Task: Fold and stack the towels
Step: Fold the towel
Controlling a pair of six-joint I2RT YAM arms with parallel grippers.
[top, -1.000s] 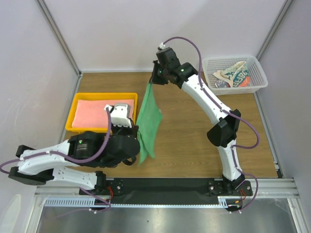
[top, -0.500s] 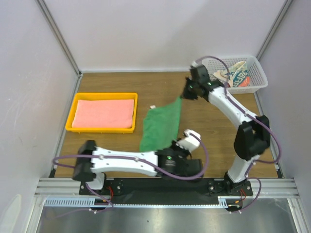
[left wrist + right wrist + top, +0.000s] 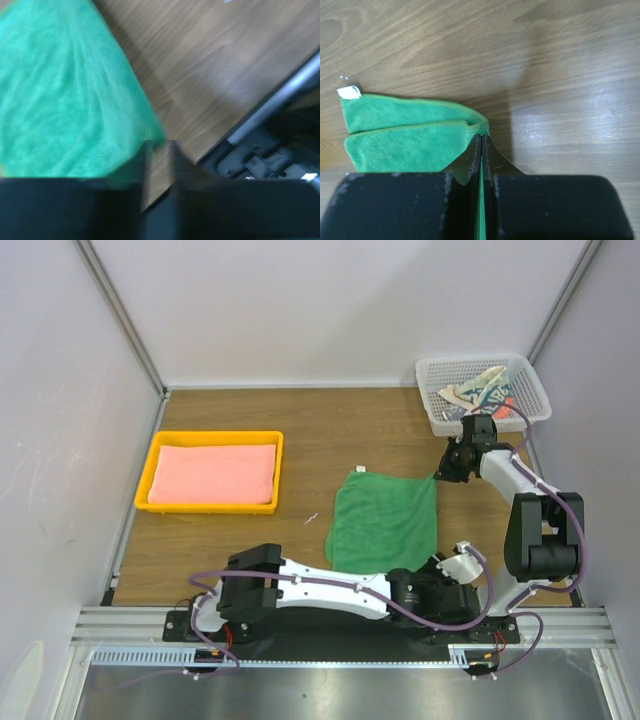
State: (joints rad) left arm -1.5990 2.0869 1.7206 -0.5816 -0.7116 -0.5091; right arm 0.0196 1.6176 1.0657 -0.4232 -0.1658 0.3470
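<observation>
Wooden tabletop (image 3: 360,430) inside a white-walled cell. The green towel (image 3: 385,520) lies flat right of centre, nearer the near edge than the far one.

Right gripper (image 3: 481,137) is clamped on the towel's far right corner, with green cloth pinched between the closed fingers. The wrist view shows two layers at that corner.

Left gripper (image 3: 159,146) sits at the near right corner. Its fingers are a narrow gap apart with bare wood showing between them. The towel corner is just beside one finger, but the view is too blurred to tell if they touch.

Risks, as I judge them:
- Only one corner is gripped for certain. Pulling or lifting from it would likely drag and bunch the cloth, giving a skewed fold.
- The pinch may hold just one of the two layers, so the other could slip and the edges go out of line.
- The left arm runs along the near edge right by the hem, so a sweep could snag it.
- The right arm is close to the basket and a wide swing could knock it.

Containers:
- Yellow tray (image 3: 215,436), by the left edge: the pink towel (image 3: 215,472), folded flat.
- White mesh basket (image 3: 535,390), far right corner: the patterned towel (image 3: 480,400), crumpled and unfolded.
</observation>
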